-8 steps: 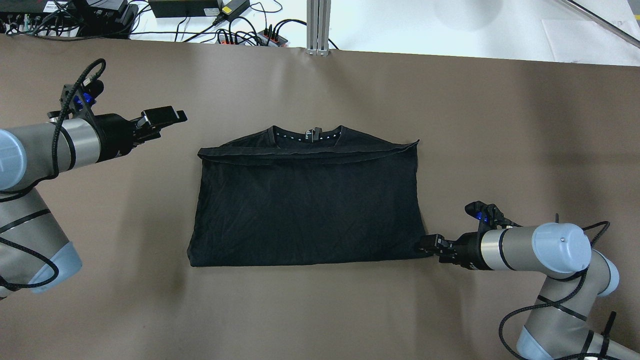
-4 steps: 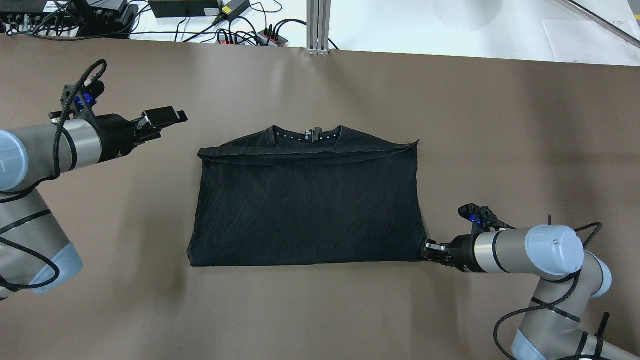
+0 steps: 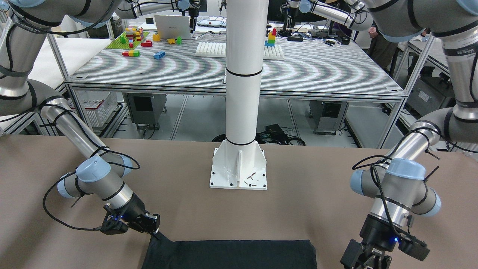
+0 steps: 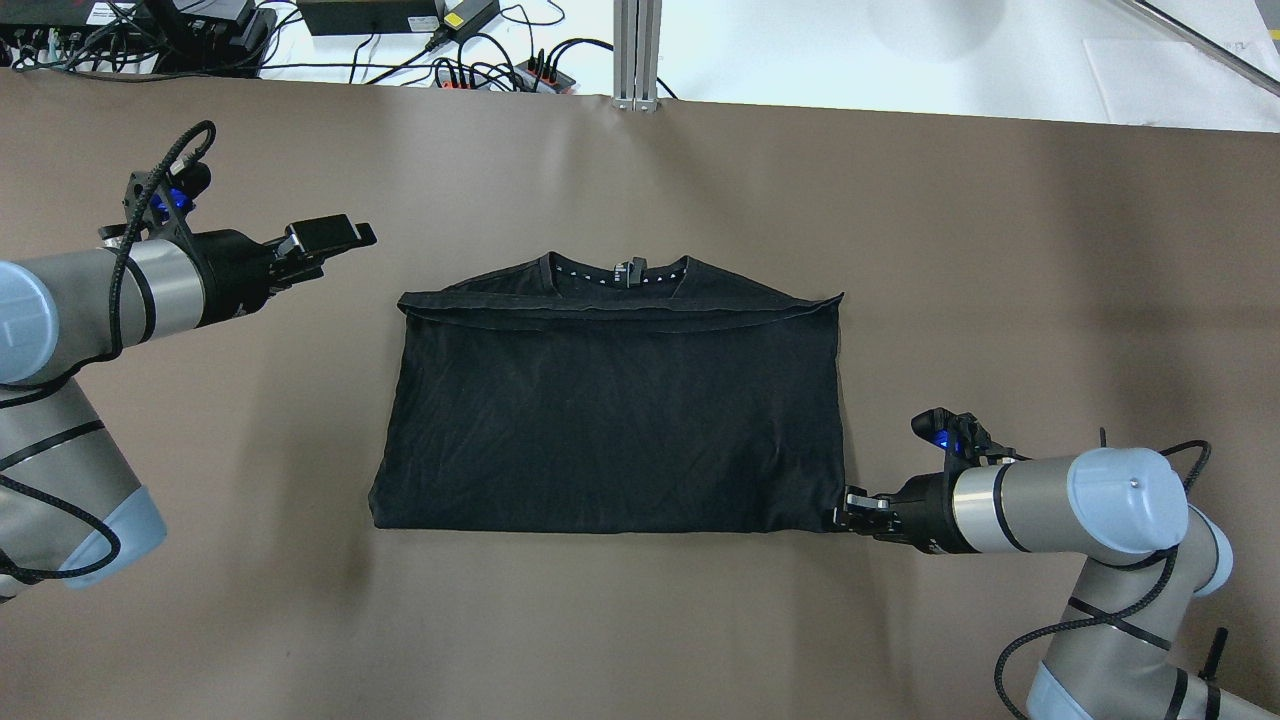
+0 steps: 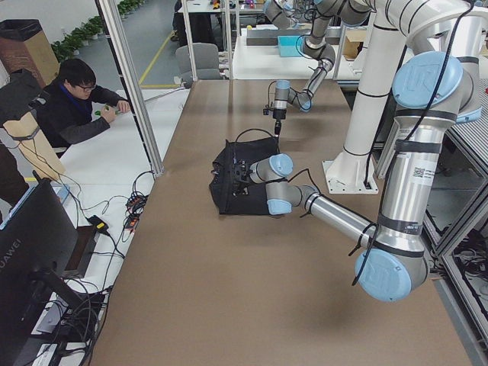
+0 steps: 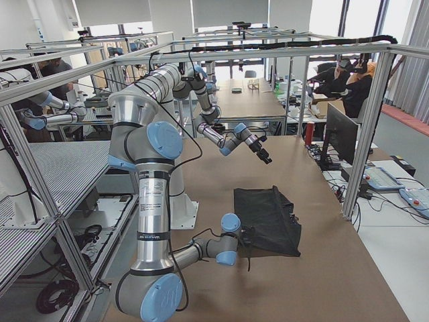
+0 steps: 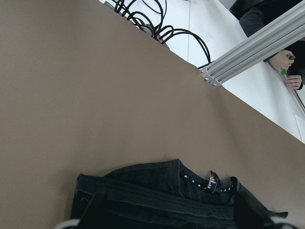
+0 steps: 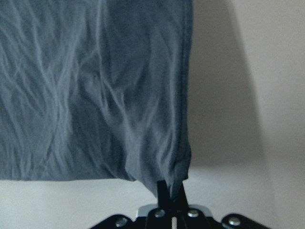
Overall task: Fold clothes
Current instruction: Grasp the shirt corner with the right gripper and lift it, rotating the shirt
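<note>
The clothes (image 4: pixel 610 410) are one black T-shirt, folded into a wide rectangle on the brown table cover, collar at the far side. My right gripper (image 4: pixel 845 512) is shut on its near right corner; the right wrist view shows the fabric (image 8: pixel 95 95) bunched between the closed fingertips (image 8: pixel 164 188). From the front the same gripper (image 3: pixel 155 233) pinches the corner of the cloth (image 3: pixel 231 254). My left gripper (image 4: pixel 330 238) hovers open beyond the shirt's far left corner, touching nothing. Its camera looks down on the collar (image 7: pixel 190 183).
A white pole on a base plate (image 3: pixel 239 175) stands at my side of the table. Cables and power strips (image 4: pixel 480 70) and an aluminium post (image 4: pixel 637 50) line the far edge. A person (image 5: pixel 76 99) sits beyond that edge.
My right gripper has drawn the near right corner slightly toward me, and the shirt's near edge has shifted with it. The left arm has barely moved.
</note>
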